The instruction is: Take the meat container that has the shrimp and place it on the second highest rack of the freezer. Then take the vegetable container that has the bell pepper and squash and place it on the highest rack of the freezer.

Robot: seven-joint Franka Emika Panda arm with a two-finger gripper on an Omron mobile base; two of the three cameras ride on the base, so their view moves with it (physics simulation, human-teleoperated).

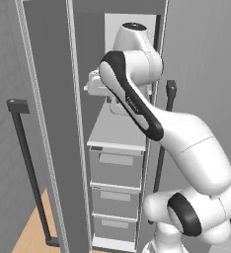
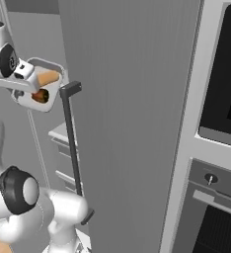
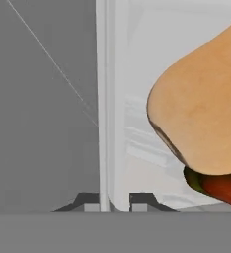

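My gripper is shut on the thin pale wall of the vegetable container, with one dark tip on each side. Inside the container lie the tan squash and, under it, the red bell pepper with its green stem. From the right base, the white container hangs tilted at the hand, showing squash and pepper. It is held inside the open freezer, above a pale shelf. Which rack it is level with I cannot tell. The meat container with the shrimp is hidden.
The freezer door stands open on the left with its long dark handle. Grey drawers stack under the shelf. A closed grey door with a dark bar handle is to the right, then a built-in oven.
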